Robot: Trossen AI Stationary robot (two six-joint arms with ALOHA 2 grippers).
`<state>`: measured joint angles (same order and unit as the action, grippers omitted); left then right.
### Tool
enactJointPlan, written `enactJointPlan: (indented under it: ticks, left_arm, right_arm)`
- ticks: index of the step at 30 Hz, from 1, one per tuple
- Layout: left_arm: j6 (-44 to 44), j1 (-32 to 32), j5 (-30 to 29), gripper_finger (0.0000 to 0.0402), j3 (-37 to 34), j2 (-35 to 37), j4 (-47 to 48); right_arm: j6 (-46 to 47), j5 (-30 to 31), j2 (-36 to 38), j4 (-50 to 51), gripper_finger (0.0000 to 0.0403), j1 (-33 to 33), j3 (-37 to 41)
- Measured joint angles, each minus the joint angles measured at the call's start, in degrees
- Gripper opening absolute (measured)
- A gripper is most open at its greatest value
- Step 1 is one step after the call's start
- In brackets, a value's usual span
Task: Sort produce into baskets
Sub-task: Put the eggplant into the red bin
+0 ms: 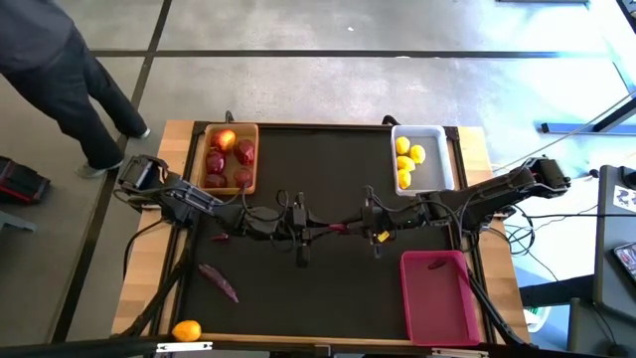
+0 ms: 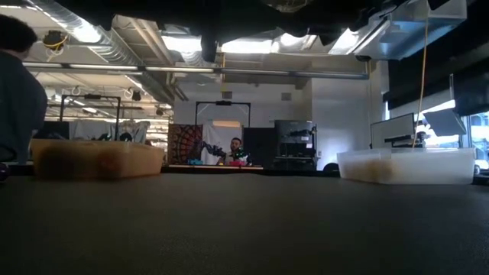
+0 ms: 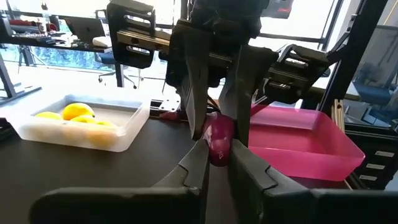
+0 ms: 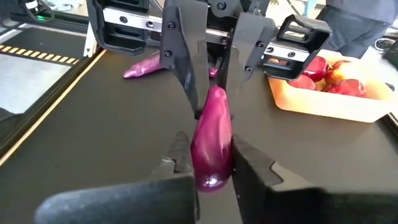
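Purple piece (image 4: pixel 212 140) front and centre, pinched between both tools at mid-tabletop: in the right wrist view the right tool (image 4: pixel 210 163) clamps one end while the left tool's dark fingers close on the other end, and the left wrist view shows the same thing from the other side, the left tool (image 3: pixel 217 158) clenched on it with the right tool gripping from beyond. It looks like a handover in mid-air, both arms meeting in the middle of the black tabletop (image 1: pixel 328 159), and which side lets go cannot be judged from here. Now the scoreboard. Orange plastic basket (image 1: pixel 252 157), at the far left, already holds a heap of red fruits (image 1: pixel 229 159). White basket (image 1: pixel 446 159), far right, has several yellow fruits (image 1: pixel 407 159) in it. Pink basket (image 1: pixel 437 298), near right, shows one dark purple piece (image 1: pixel 437 264) at its far end and plenty of bare floor besides. Left to do, by the look of it: the piece in hand, presumably bound for the pink one; two more purple pieces (image 1: pixel 220 281) lying loose on the left of the tabletop; and an orange fruit (image 1: pixel 186 330) sitting right at the near left edge, well apart from the white basket. So well past halfway, four items short.
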<state>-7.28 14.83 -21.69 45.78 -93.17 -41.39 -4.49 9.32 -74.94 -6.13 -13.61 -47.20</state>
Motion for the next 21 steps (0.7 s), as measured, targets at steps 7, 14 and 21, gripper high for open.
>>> enactJointPlan:
  ticks: [7, 14, 21]
  left_arm:
    - [0.1, 0.0, 0.0, 0.004, 0.0, 0.0, 0.0]
    - [1.2, 0.0, 0.1, 0.0036, 0.0, 0.0, -0.4]
    - [1.4, 0.0, 0.2, 0.0045, 0.0, 0.0, -1.2]
  right_arm:
    - [2.2, -1.7, 0.0, -0.4, 0.0077, 0.2, 0.0]
    - [2.7, -2.4, 0.0, -2.2, 0.0126, 0.2, 0.0]
    - [2.5, -2.3, -0.3, -0.7, 0.0078, 0.1, 0.0]
